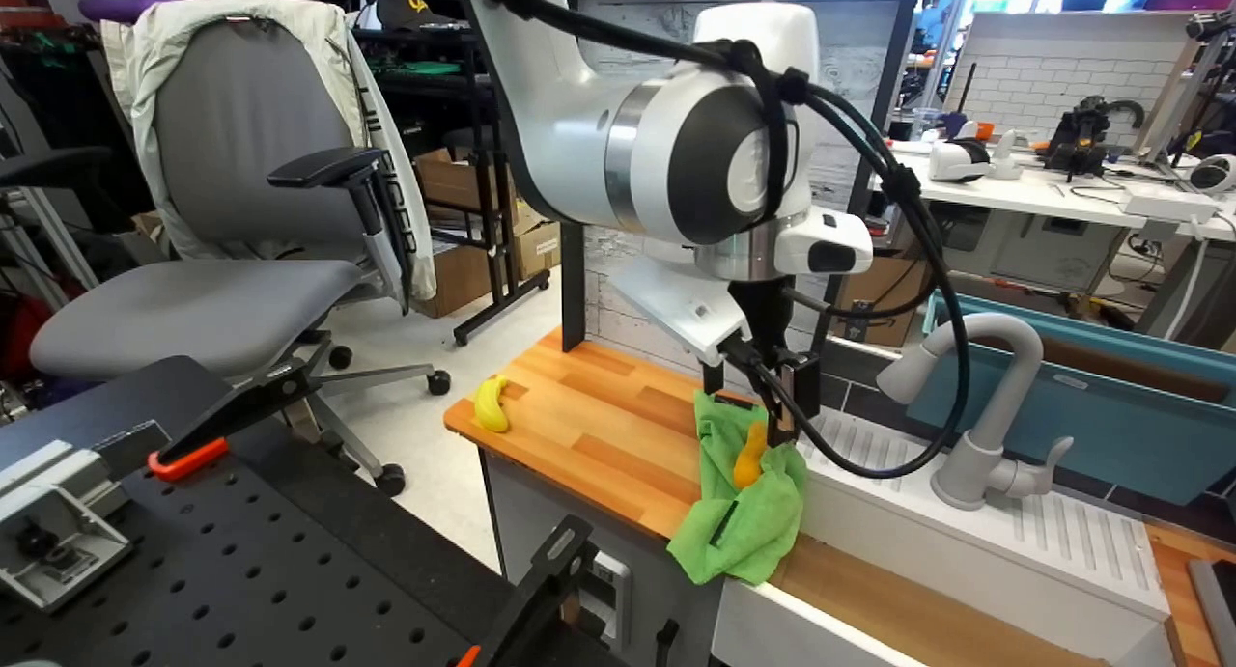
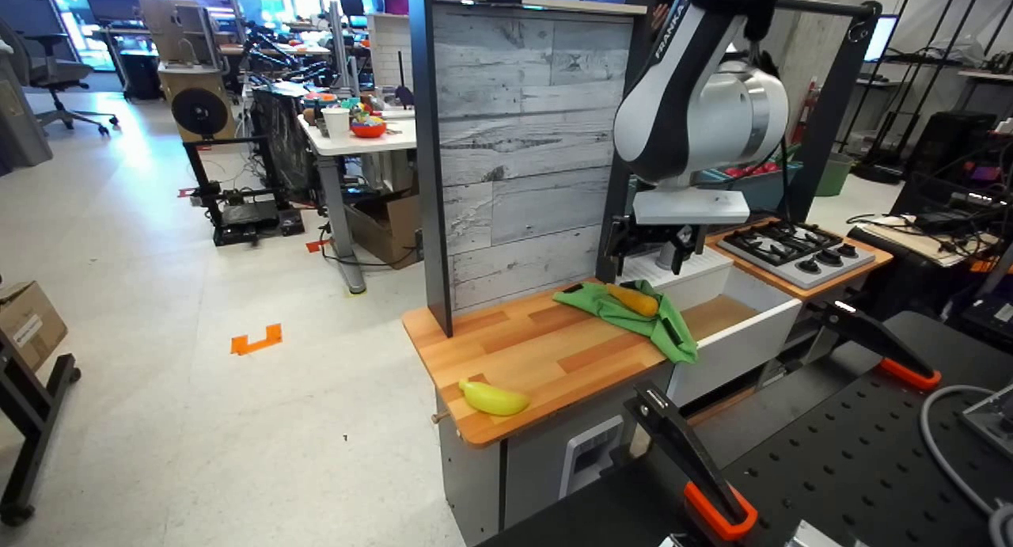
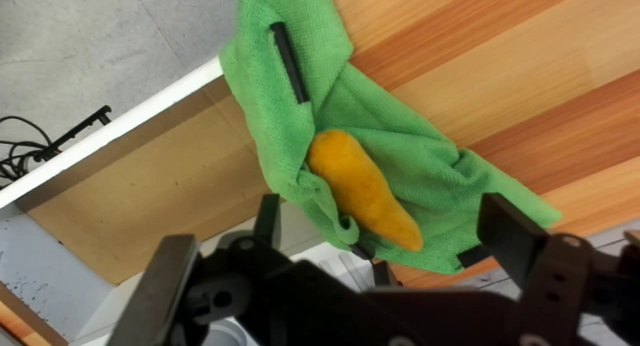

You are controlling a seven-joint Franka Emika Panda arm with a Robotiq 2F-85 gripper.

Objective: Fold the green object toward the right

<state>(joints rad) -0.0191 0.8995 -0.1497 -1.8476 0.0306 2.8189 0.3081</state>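
The green cloth (image 1: 739,541) lies wrinkled on the wooden board (image 1: 618,455), at the end beside the white sink. In both exterior views, part of it droops over the board's front edge; it also shows here (image 2: 593,300). An orange carrot-shaped soft toy (image 3: 365,188) lies on the cloth, partly tucked under a fold at its sink side. My gripper (image 3: 381,206) is open and empty above the cloth's rear end, its fingers spread wide on either side of the toy's tip in the wrist view. In an exterior view the gripper (image 2: 649,267) hangs clear above cloth and toy.
A yellow banana (image 2: 495,399) lies at the board's far end. A panel (image 2: 522,151) stands along the back edge. The white sink (image 1: 966,541) with a grey faucet (image 1: 995,406) adjoins the cloth. A stove top (image 2: 799,250) lies beyond. Clamps (image 1: 550,590) stand in front.
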